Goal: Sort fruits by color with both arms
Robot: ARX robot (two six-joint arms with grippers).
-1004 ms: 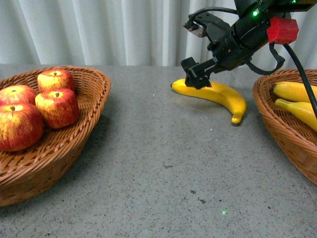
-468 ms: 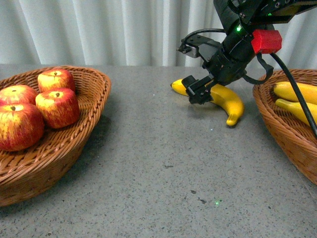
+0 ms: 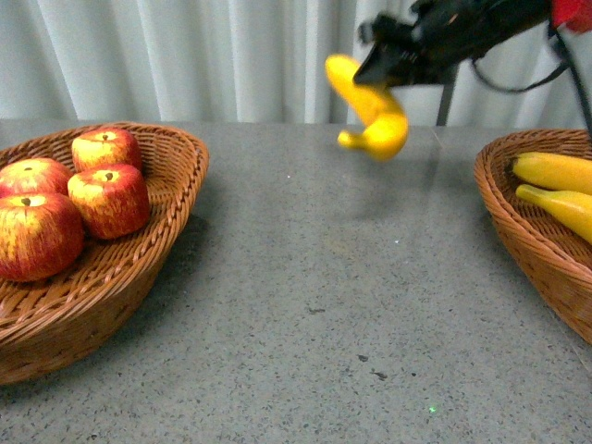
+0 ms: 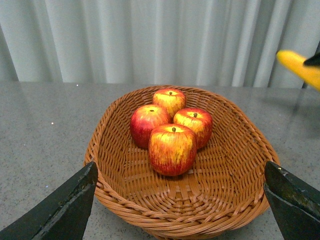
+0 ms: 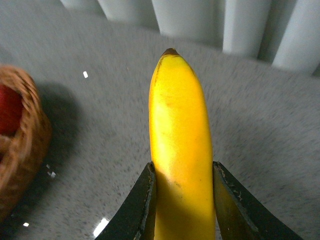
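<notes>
1. While the right claw (image 3: 384, 65) clamps it high above the grey bench (image 3: 305, 277), the held banana (image 3: 370, 106) hangs in the air, well clear of the surface, in front of the pale curtain (image 3: 185, 55).
2. Seen from the right wrist, that banana (image 5: 180, 145) is smooth and bright yellow, with a small dark tip, and sits pinched between the two black fingers (image 5: 142, 205), which touch it on both sides.
3. From the front, the fruit curves and looks slightly blurred; its lower end points toward the left.
4. Two more bananas (image 3: 555, 190) lie side by side in the right basket (image 3: 518, 240), both plain yellow.
5. Four red apples (image 4: 172, 130), streaked yellow round their dark stems, sit bunched together, touching, in the left basket (image 4: 120, 190).
6. Both baskets are brown woven wicker, resting at opposite edges of the bench.
7. The left claw (image 4: 180, 200) hovers near the apple basket with its dark fingers (image 4: 62, 210) spread wide apart, gripping nothing.
8. At the edge of the left wrist view, the yellow end of the held banana (image 4: 300, 67) shows beyond the basket.
</notes>
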